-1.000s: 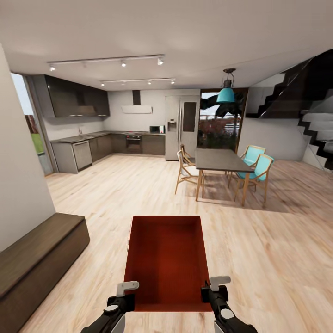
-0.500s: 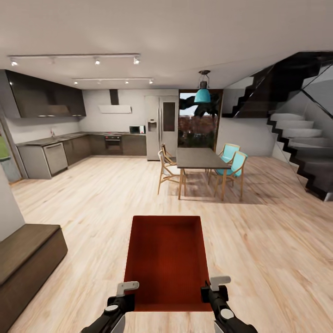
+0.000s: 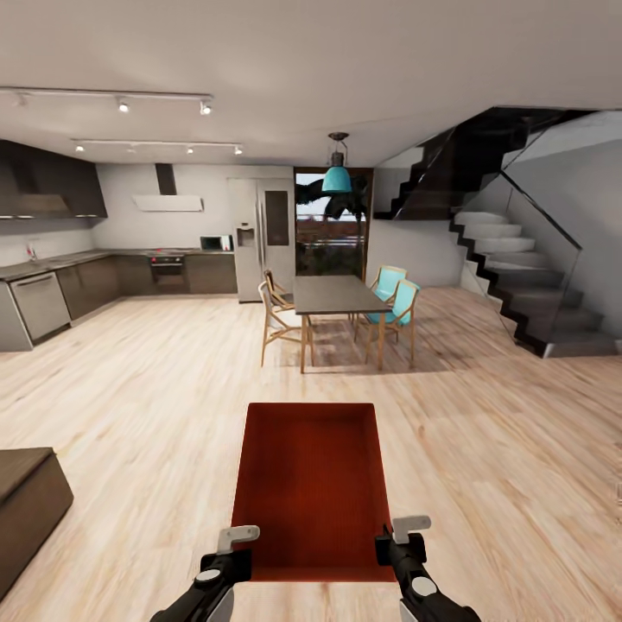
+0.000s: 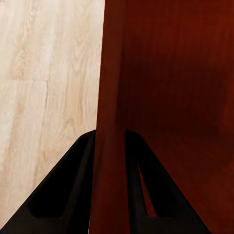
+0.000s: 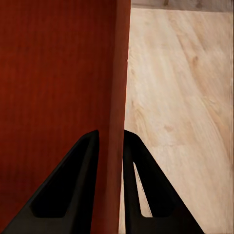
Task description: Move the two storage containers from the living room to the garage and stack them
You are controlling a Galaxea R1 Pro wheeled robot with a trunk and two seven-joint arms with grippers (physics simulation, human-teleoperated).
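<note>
Carrying one storage container (image 3: 309, 488) between both arms, the robot is crossing the light wood floor (image 3: 501, 449). The left gripper (image 3: 235, 544) is pinching the bin's left wall, one finger inside and one outside, so the load hangs level. The bin is reaching forward from the fingertips, open top up. The right gripper (image 3: 399, 534) is clamping the right wall likewise. Well beyond the bin, a dining table (image 3: 335, 295) is standing; the staircase (image 3: 518, 285) is rising to the right.

Open wood floor (image 3: 155, 389) lies ahead; dining table (image 3: 337, 298), staircase (image 3: 527, 294) and low cabinet (image 3: 26, 492) bound it
</note>
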